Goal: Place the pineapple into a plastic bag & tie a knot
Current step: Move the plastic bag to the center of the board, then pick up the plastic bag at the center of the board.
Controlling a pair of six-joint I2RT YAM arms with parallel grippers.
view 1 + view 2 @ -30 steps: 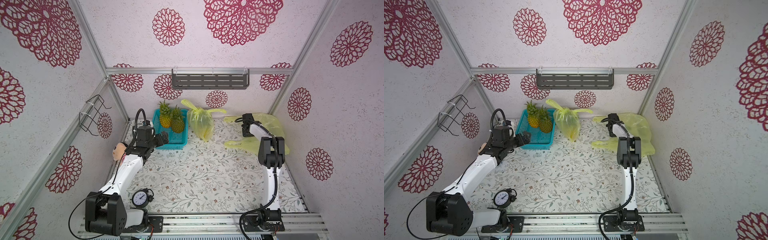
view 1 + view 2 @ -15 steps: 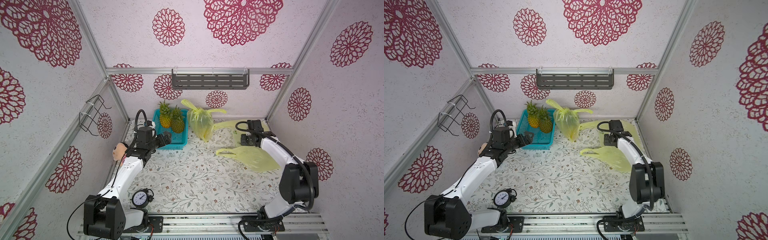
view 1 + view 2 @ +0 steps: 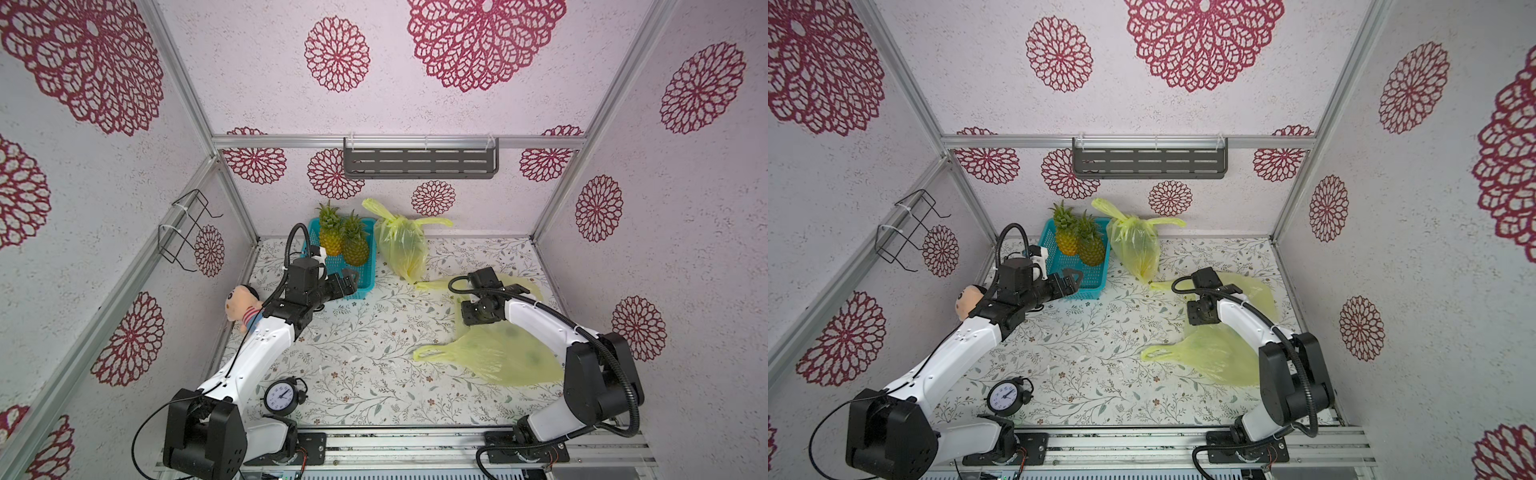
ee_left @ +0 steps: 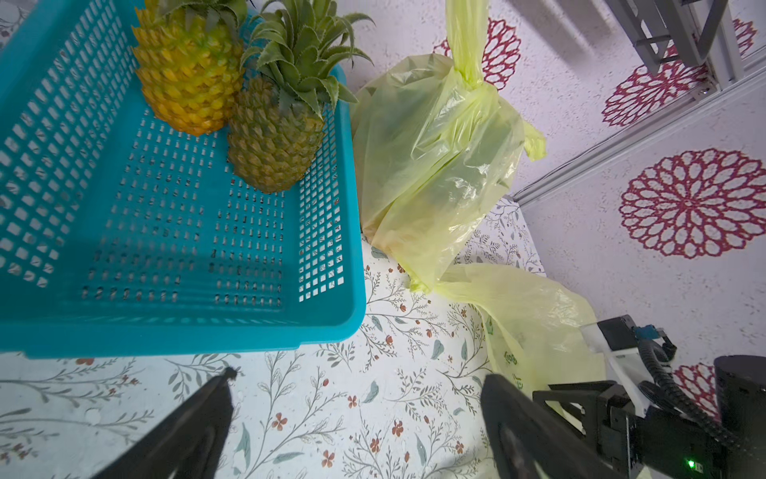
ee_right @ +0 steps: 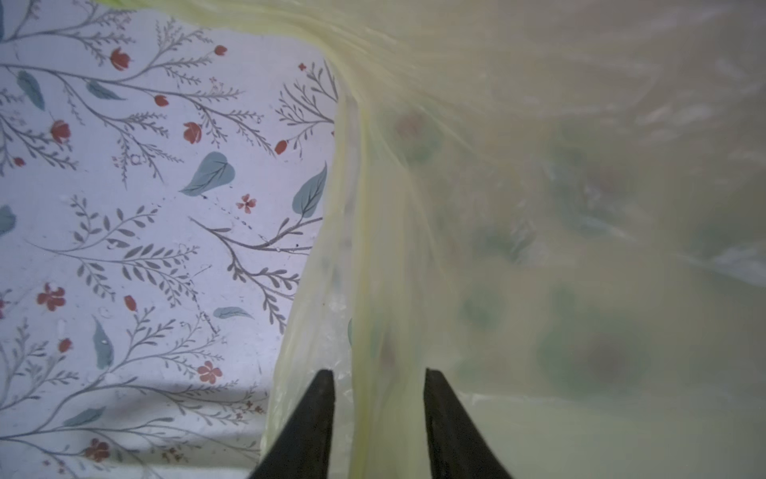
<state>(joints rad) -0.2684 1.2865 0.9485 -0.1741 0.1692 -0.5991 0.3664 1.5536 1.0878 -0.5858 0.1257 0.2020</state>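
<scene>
Your left arm stretches low over the floral-printed surface [image 3: 365, 332] toward 11 o'clock. Its left gripper [image 3: 348, 281] is released wide, just short of the teal perforated plastic basket [image 3: 371, 266]. Inside stand a yellow scaly pineapple [image 3: 331, 243] and a greener pineapple [image 3: 356, 251], touching. At 12 o'clock slumps a knotted, crinkly yellow-green plastic bag [image 3: 401, 245]. Your right arm bends down at 3 o'clock, its right gripper [image 5: 379, 373] parted astride a fold of the flat translucent yellow-green bag [image 3: 498, 357].
</scene>
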